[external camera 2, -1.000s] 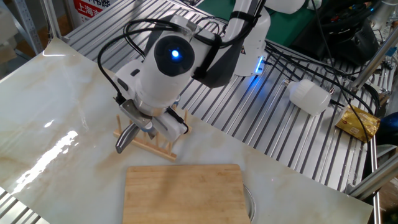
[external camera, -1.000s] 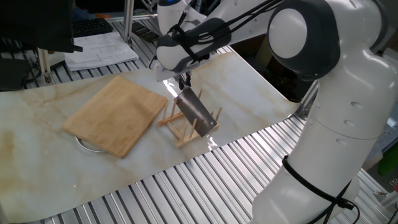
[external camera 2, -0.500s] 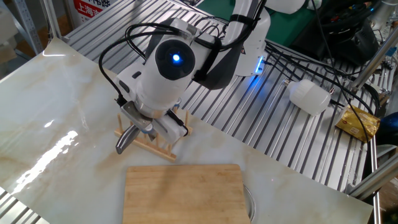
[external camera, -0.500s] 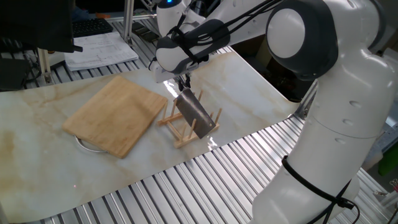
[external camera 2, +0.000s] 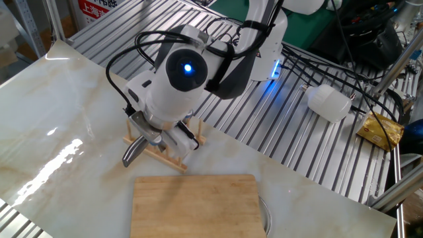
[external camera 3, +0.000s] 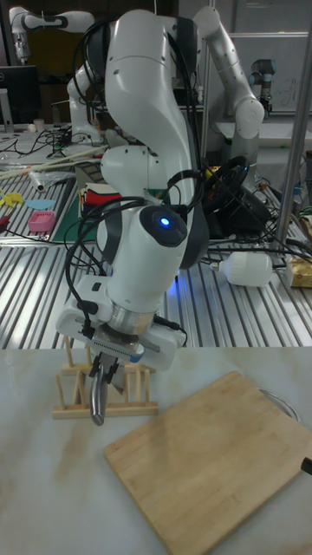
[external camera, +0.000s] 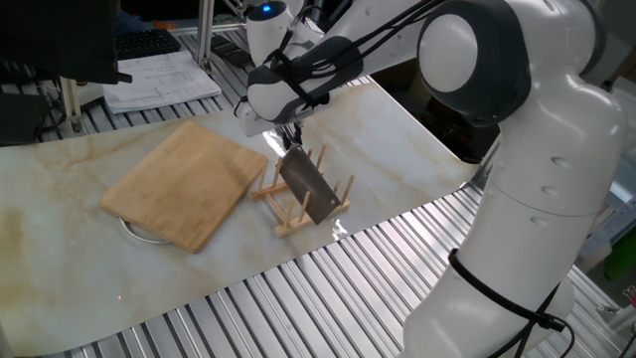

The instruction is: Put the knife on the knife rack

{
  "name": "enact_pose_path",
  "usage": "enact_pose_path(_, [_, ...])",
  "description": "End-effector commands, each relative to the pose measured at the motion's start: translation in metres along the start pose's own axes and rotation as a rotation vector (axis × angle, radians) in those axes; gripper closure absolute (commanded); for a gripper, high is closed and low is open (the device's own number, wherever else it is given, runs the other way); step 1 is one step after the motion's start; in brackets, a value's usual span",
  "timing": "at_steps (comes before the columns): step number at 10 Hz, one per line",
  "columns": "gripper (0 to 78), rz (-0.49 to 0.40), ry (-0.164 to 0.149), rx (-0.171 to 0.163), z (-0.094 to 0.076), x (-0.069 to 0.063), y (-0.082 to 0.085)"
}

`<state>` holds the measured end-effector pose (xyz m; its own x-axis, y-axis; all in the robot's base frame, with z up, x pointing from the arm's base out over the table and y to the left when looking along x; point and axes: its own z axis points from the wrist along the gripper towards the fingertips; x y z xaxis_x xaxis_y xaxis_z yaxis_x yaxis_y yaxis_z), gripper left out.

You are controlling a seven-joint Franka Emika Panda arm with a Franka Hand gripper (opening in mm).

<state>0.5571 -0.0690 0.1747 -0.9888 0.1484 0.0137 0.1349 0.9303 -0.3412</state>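
Observation:
The knife [external camera: 309,186], a grey cleaver, hangs blade-down and tilted, its handle inside my gripper [external camera: 290,139], which is shut on it. The blade sits among the upright pegs of the knife rack [external camera: 285,223], a small light-wood rack on the marble tabletop. In the other fixed view the handle [external camera 2: 133,151] pokes out below the hand at the rack's [external camera 2: 173,155] left end, with the fingers hidden by the wrist. The tall fixed view shows the knife's handle, its end close to the rack's [external camera 3: 71,390] base, under the gripper [external camera 3: 107,368].
A bamboo cutting board [external camera: 187,185] lies left of the rack, resting on a metal ring [external camera: 137,232]. The marble top [external camera: 60,249] ends at ribbed metal [external camera: 298,298] in front. A white light bulb and a yellow packet [external camera 2: 381,131] lie off the marble.
The gripper has carried the knife a little lower, so the blade sits deeper between the rack's pegs.

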Motion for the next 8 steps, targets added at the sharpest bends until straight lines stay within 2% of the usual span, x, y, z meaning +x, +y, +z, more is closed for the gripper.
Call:
enact_pose_path(1, [76.4, -0.003, -0.001, -0.001, 0.0016, -0.0016, 0.0017])
enact_pose_path(8, [76.4, 0.003, -0.006, 0.010, 0.0040, -0.0011, 0.0027])
